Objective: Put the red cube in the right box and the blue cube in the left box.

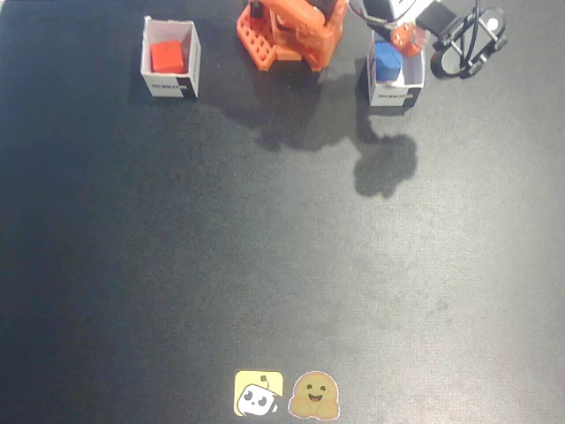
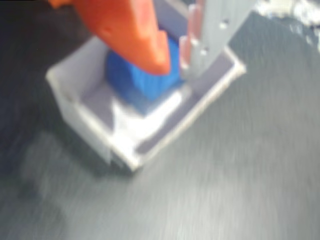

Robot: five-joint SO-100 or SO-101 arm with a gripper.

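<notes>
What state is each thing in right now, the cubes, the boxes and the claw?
red cube: lying inside the white box on the fixed view's left.
blue cube: inside the other box, below the claw's fingers.
left-hand box: upright, open-topped.
right-hand box: upright, open-topped.
claw: over the blue cube; shut, holding nothing.

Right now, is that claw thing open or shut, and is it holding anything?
Gripper: over the blue cube in the white box. The wrist view is blurred, but the gripper is shut and holding nothing.
</notes>
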